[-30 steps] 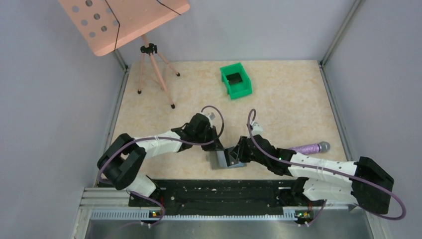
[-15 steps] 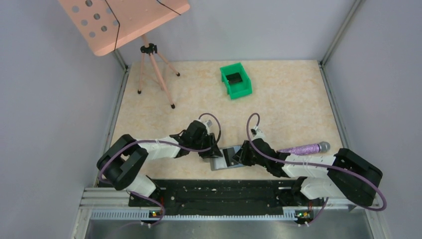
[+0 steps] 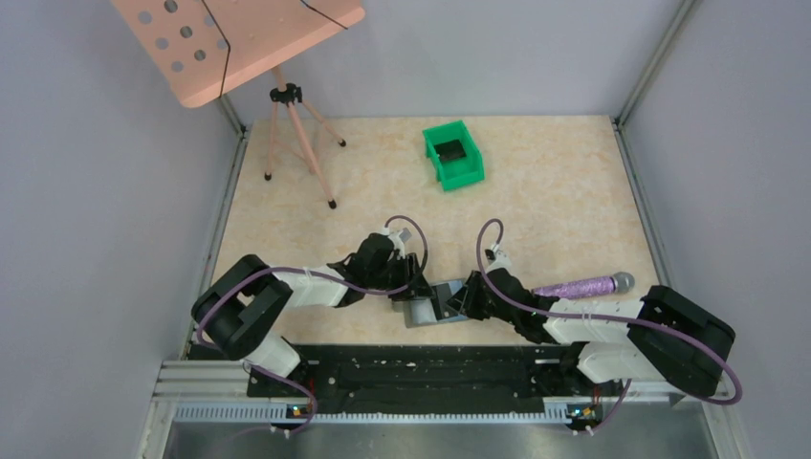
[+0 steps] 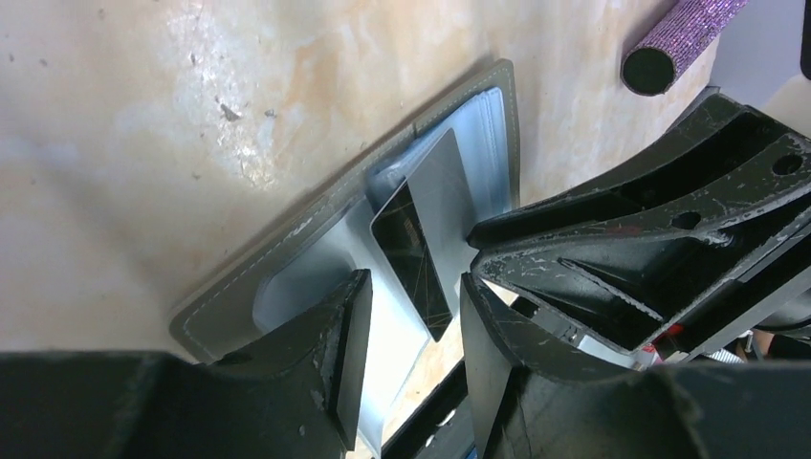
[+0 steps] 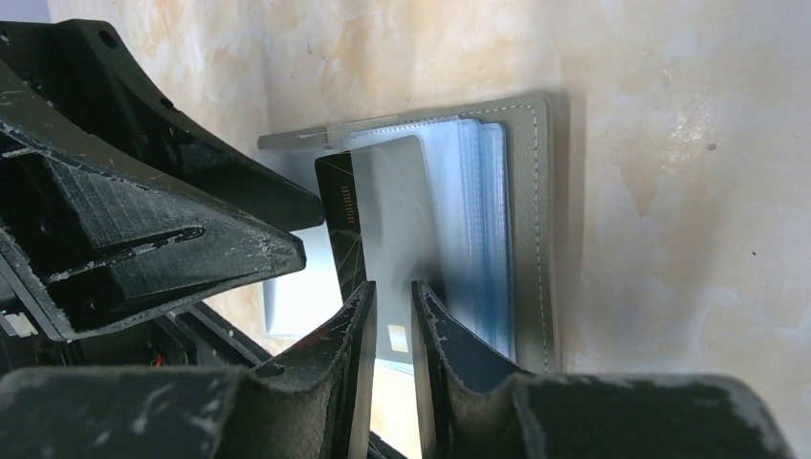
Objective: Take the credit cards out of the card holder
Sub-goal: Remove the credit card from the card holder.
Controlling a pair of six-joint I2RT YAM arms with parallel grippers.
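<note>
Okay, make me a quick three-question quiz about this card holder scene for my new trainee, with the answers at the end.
1. True or false: the card holder lies shut inside the green bin.
2. What does the right gripper pinch? A) the purple cylinder B) a dark card C) nothing
3. Fill in: the left gripper stands ___ at the holder.
Key: 1 false, it lies open on the table; 2 C; 3 open.
</note>
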